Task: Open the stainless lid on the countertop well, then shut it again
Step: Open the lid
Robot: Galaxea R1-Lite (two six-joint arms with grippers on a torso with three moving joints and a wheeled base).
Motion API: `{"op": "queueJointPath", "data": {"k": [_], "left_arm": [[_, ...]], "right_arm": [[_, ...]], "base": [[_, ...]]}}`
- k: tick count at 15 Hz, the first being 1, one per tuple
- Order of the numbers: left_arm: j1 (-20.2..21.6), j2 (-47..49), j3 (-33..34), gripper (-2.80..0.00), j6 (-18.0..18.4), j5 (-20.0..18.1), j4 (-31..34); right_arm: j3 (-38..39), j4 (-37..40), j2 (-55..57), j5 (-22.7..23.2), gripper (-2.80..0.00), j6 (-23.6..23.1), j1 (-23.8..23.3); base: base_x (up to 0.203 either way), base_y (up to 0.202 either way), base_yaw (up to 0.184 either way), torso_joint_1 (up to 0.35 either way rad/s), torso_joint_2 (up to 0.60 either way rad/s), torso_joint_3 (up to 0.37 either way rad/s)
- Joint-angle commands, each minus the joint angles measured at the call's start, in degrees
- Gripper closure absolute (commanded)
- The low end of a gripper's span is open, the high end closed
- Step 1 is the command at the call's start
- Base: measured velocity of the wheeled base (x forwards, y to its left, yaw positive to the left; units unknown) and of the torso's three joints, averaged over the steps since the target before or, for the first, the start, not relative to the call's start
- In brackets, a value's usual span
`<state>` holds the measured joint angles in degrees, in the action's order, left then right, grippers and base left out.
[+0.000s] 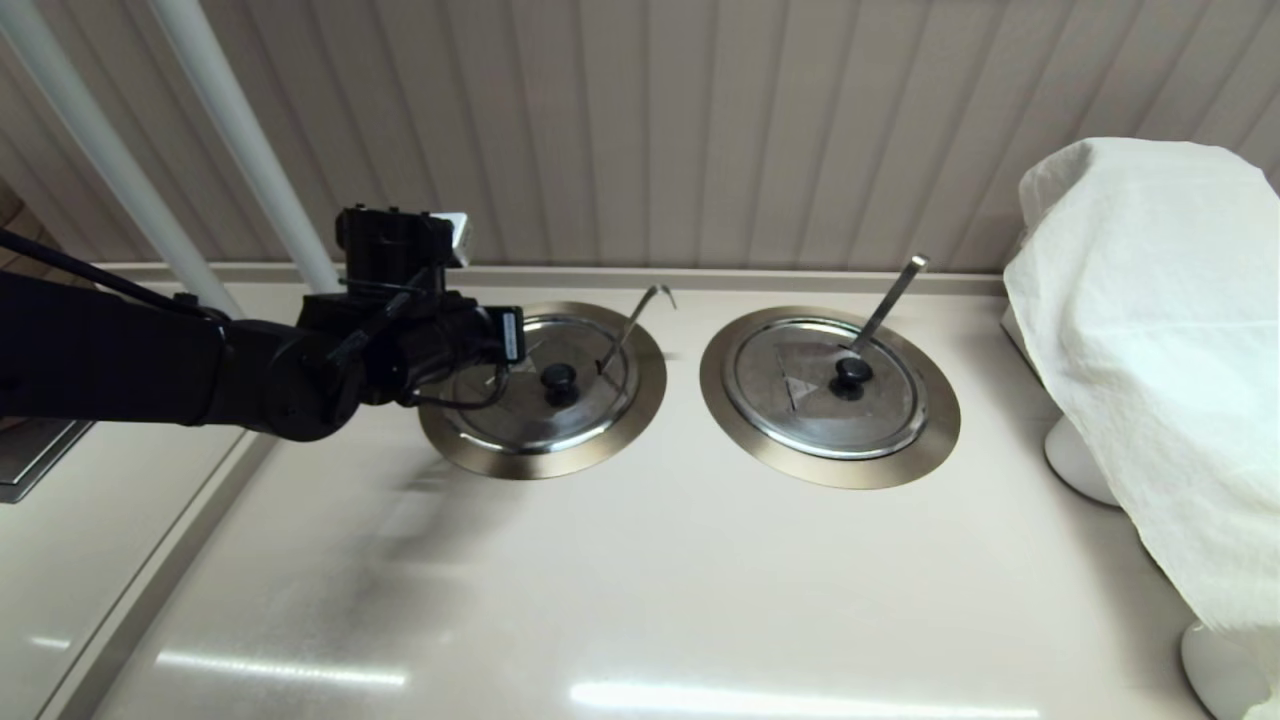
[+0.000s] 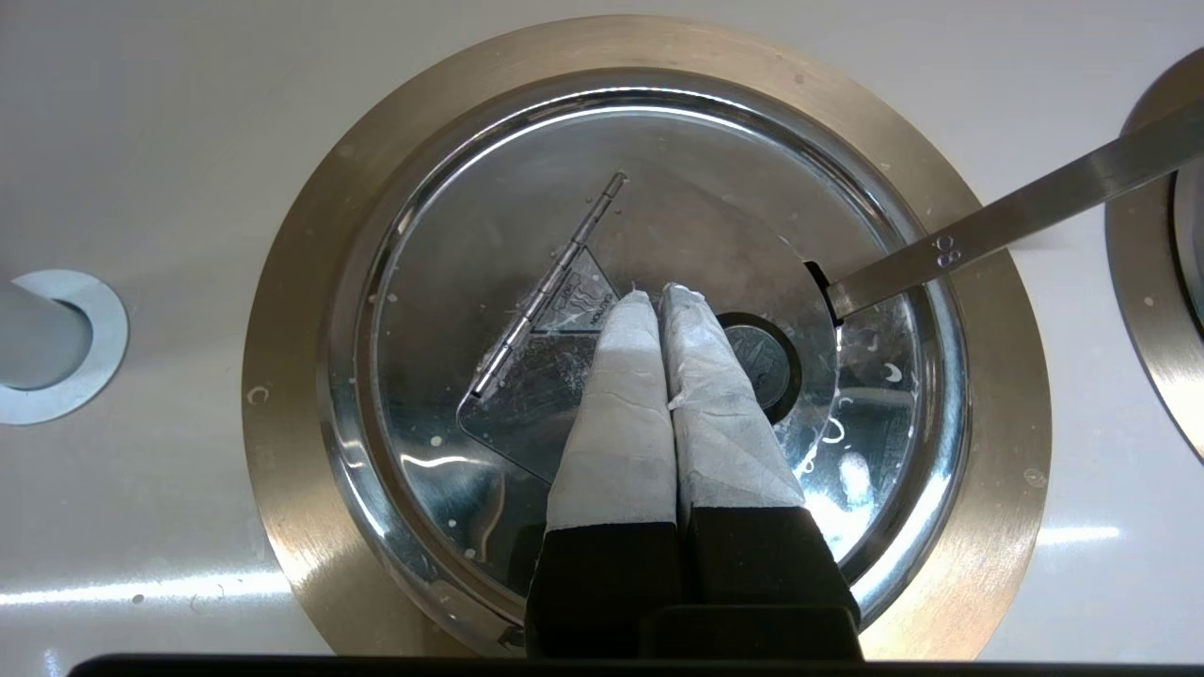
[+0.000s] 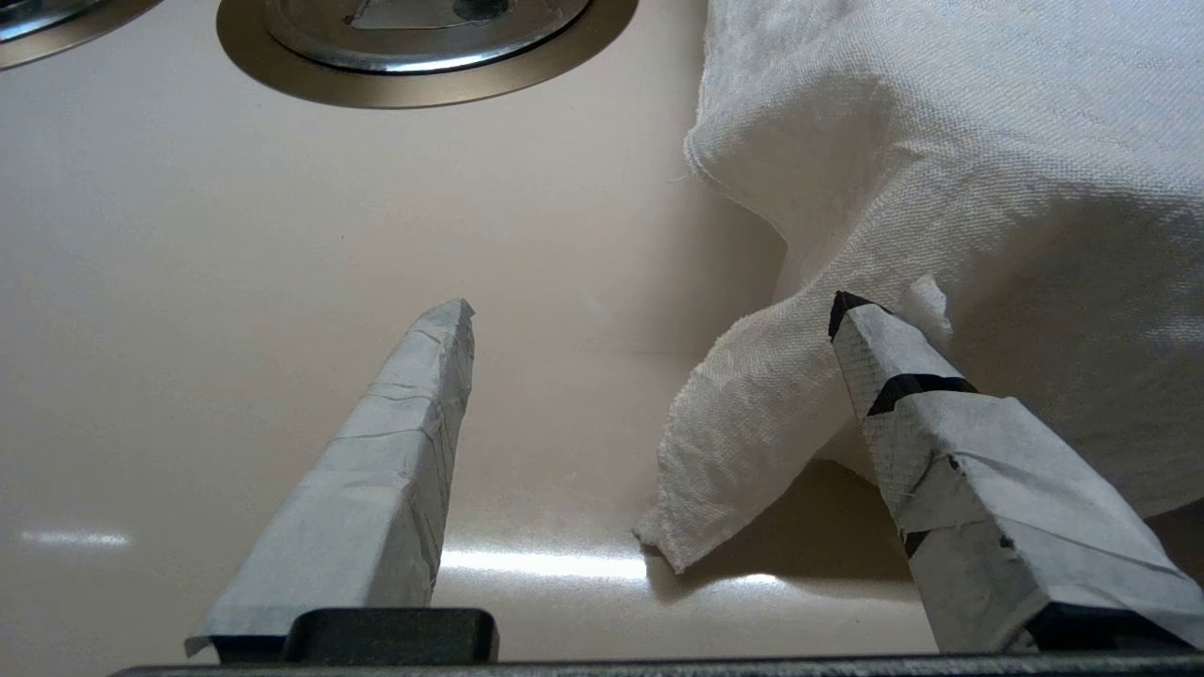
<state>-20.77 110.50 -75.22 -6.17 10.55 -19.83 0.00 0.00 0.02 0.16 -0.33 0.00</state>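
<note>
Left wrist view: my left gripper (image 2: 661,297), clenched empty, hovers over the seated stainless lid (image 2: 470,235) beside its knob (image 2: 767,362); opening calls for spreading, then grasping it; right gripper (image 3: 649,315) parked, released.

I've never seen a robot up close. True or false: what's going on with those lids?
1. The left tool has its fingers pressed together above the stainless lid. True.
2. The left tool is clamped on the black knob. False: the knob lies beside the shut fingers, not between them.
3. The stainless lid has been lifted out. False: it sits flat in the countertop well.
4. The right tool is open, low over the counter beside a white cloth. True.
</note>
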Motion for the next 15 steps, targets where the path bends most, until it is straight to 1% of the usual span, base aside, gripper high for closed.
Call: {"op": "queueJointPath", "data": {"k": [1, 4, 5, 6, 11, 12, 13, 14, 15], "left_arm": [[0.0, 0.2, 0.0, 0.00, -0.1, 0.1, -0.1], [-0.8, 0.5, 0.3, 0.00, 0.0, 0.2, 0.1], [-1.3, 1.3, 0.5, -0.56, 0.1, 0.8, -0.1], [-1.7, 2.2, 0.0, -2.80, 0.0, 1.9, -0.1], [-2.5, 4.1, -1.4, -2.80, -0.1, 3.1, -0.2], [-2.8, 5.8, -2.3, -2.80, -0.2, 4.6, -0.8], [-3.0, 8.3, -3.5, -2.80, -0.4, 7.2, -2.7], [-3.2, 11.0, -4.9, -2.80, -0.5, 10.2, -6.9], [-3.4, 13.0, -5.7, -2.80, -0.5, 12.3, -11.9]], "right_arm": [[0.0, 0.0, 0.0, 0.0, -2.80, 0.0, 0.0], [0.0, 0.0, 0.0, 0.0, -2.80, 0.0, 0.0], [0.0, 0.0, 0.0, 0.0, -2.80, 0.0, 0.0], [0.0, 0.0, 0.0, 0.0, -2.80, 0.0, 0.0], [0.0, 0.0, 0.0, 0.0, -2.80, 0.0, 0.0], [0.0, 0.0, 0.0, 0.0, -2.80, 0.0, 0.0], [0.0, 0.0, 0.0, 0.0, -2.80, 0.0, 0.0], [0.0, 0.0, 0.0, 0.0, -2.80, 0.0, 0.0], [0.0, 0.0, 0.0, 0.0, -2.80, 0.0, 0.0]], "base": [[0.000, 0.000, 0.000, 0.000, 0.00, 0.000], [0.000, 0.000, 0.000, 0.000, 0.00, 0.000], [0.000, 0.000, 0.000, 0.000, 0.00, 0.000], [0.000, 0.000, 0.000, 0.000, 0.00, 0.000], [0.000, 0.000, 0.000, 0.000, 0.00, 0.000], [0.000, 0.000, 0.000, 0.000, 0.00, 0.000], [0.000, 0.000, 0.000, 0.000, 0.00, 0.000], [0.000, 0.000, 0.000, 0.000, 0.00, 0.000], [0.000, 0.000, 0.000, 0.000, 0.00, 0.000]]}}
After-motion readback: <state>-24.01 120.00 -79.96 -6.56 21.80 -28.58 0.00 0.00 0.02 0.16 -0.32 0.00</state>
